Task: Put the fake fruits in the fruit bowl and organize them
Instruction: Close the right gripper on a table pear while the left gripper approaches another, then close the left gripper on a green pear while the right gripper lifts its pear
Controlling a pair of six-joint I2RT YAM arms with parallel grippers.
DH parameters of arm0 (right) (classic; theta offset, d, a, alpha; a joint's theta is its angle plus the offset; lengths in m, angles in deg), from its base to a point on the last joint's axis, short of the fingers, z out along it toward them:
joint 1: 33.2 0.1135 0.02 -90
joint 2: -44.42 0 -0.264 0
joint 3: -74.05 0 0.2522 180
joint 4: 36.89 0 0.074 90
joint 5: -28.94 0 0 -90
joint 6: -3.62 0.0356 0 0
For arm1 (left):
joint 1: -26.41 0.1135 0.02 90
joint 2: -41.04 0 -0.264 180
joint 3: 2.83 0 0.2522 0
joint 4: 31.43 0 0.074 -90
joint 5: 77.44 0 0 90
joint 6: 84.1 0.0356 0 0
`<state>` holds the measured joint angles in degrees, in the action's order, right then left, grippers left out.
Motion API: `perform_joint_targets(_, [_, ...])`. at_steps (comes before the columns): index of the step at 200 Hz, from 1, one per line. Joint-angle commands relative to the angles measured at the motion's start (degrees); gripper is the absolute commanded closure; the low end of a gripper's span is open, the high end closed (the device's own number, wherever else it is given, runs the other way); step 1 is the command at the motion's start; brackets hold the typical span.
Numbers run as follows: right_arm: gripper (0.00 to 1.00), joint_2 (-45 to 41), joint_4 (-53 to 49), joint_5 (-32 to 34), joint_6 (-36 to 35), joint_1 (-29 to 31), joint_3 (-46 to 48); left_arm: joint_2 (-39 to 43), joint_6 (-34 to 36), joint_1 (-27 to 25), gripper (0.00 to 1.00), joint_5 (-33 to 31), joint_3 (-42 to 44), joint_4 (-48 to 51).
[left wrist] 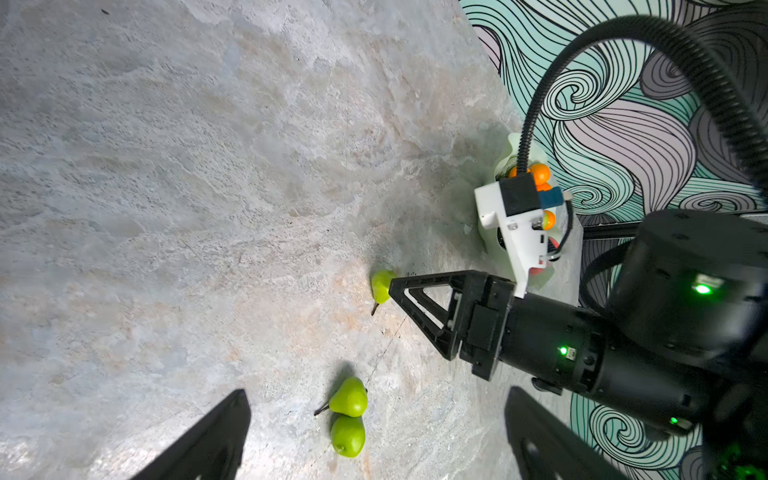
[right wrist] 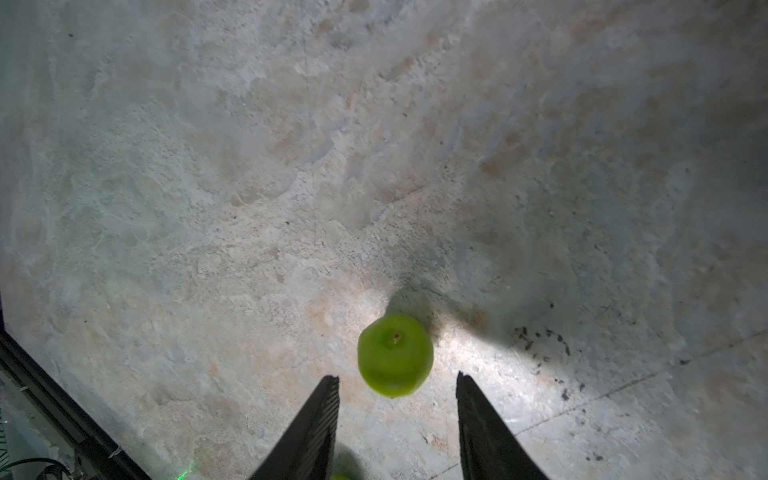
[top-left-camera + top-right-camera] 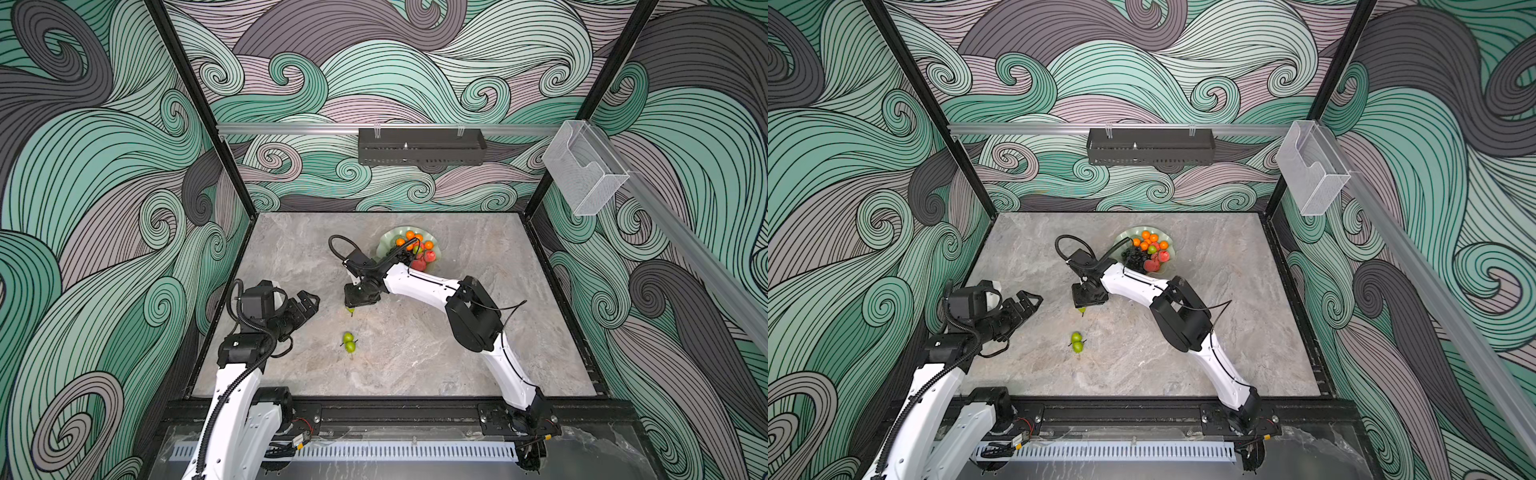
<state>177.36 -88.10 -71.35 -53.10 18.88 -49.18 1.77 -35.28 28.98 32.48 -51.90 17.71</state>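
Right pincer [image 2: 395,376] released, jaws astride a pear [image 2: 395,355] lying on the counter [image 3: 436,353] — mostly hidden beneath it in both top views, stem toward the near edge. Left pincer [image 3: 309,303] spread wide, empty. Bowl [image 3: 384,244] at far side, partly covered by the right arm [image 3: 419,284] — two more pears [image 3: 348,342] touch mid-counter.

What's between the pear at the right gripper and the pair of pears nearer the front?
Nothing: only bare tabletop separates the lone pear from the two touching pears. This is clearest in the left wrist view and also shows in both top views.
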Motion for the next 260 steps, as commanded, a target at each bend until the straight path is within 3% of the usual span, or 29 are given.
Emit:
perform_joint_targets(1, [0.52, 1.8, -2.0, -0.1, 0.1, 0.2, -3.0, -0.3, 0.3, 1.4, 0.02, 3.8, -0.1, -1.1])
perform_joint_targets(170, [0.56, 7.2, -5.1, 0.3, -0.6, 0.8, -8.7, -2.0, 2.0, 4.3, 0.02, 6.6, -0.1, -2.4])
perform_joint_targets(260, [0.66, 7.0, -5.5, -1.3, -0.7, 0.9, -8.9, -1.8, 2.9, 4.4, 0.02, 8.5, 0.8, -4.2])
